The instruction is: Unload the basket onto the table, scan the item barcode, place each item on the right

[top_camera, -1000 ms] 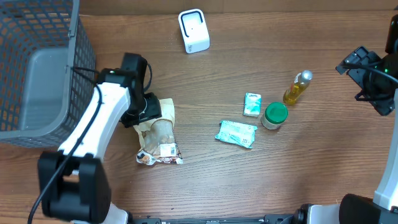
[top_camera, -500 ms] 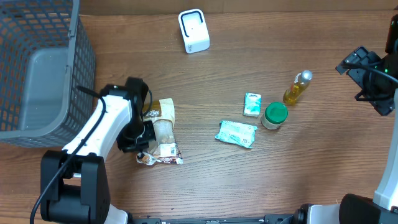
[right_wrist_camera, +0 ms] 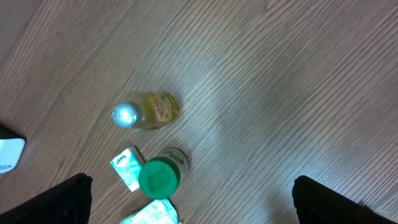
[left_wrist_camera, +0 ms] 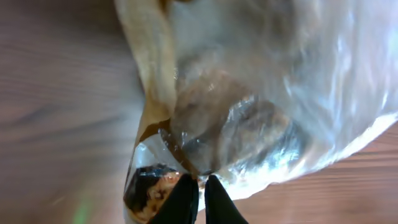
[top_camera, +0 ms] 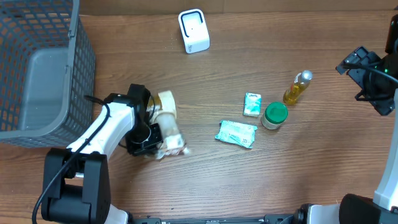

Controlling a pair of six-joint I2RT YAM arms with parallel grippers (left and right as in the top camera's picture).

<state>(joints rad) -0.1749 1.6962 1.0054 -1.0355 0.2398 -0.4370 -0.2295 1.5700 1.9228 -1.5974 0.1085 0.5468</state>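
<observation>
In the overhead view I read the food bag (top_camera: pixel 166 127), the item to be scanned, at about 8 o'clock from the table (top_camera: pixel 205 180) centre, lying on the wood with its long axis running roughly 12 to 6 o'clock. The left gripper (top_camera: pixel 148 135) sits against the bag's 9 o'clock side. In the left wrist view its two fingertips (left_wrist_camera: pixel 185 200) are pressed together with a fold of the clear wrapper pinched between them, so I log this pincer as clamped on the bag. The bag's contents are blurred and I cannot identify them. The white scanner (top_camera: pixel 193 30) stands at 12 o'clock, well apart from the bag. The grey wire basket (top_camera: pixel 84 59) occupies the 10 o'clock corner. The right gripper (right_wrist_camera: pixel 189 196) hangs at 3 o'clock with its jaws spread wide and nothing between them. Below it lie a yellow bottle (right_wrist_camera: pixel 144 112), a green-lidded jar (right_wrist_camera: pixel 158 177) and a small teal packet (right_wrist_camera: pixel 126 167) just beside the jar. A larger teal packet (top_camera: pixel 237 133) lies near them.
</observation>
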